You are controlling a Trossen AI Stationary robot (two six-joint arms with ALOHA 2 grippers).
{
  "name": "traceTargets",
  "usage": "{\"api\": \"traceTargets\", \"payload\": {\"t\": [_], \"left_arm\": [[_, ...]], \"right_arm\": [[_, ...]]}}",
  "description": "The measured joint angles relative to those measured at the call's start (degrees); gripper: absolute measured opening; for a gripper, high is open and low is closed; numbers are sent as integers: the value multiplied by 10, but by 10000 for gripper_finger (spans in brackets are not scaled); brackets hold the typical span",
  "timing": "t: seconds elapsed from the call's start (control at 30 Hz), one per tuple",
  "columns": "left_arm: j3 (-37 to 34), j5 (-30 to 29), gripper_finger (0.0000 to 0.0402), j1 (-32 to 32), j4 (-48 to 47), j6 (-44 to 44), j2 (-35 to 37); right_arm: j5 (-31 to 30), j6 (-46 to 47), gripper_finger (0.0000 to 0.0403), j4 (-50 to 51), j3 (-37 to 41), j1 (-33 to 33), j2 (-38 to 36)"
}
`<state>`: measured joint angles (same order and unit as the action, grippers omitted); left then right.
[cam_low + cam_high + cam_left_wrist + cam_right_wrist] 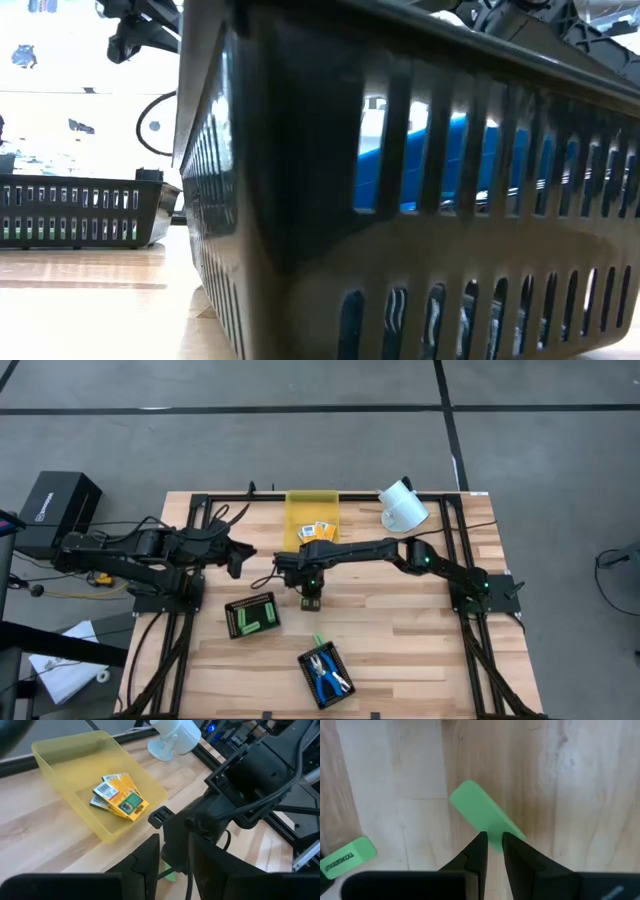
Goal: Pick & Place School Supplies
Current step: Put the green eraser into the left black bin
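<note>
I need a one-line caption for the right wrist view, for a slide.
Right gripper slightly open above a light-green block on the wooden table; a second green block lies nearby.

Overhead view, table-level view, two wrist close-ups

Three boxes (318,531) lie in the bin (298,508).

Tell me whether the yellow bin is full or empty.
Neither: the yellow bin holds only a few yellow-orange printed boxes piled together; the rest of its floor is bare.
</note>
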<state>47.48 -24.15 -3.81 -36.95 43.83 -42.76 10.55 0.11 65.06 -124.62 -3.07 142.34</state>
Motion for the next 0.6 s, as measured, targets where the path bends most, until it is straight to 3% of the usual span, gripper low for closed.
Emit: {"api": "traceTargets", "payload": {"t": [0.43, 0.6], "left_arm": [[0, -8, 98, 0, 2, 1, 0], [0, -7, 98, 0, 2, 1, 0]], "right_arm": [[75, 27, 54, -27, 2, 46, 4], [76, 44, 54, -65, 40, 61, 2]]}}
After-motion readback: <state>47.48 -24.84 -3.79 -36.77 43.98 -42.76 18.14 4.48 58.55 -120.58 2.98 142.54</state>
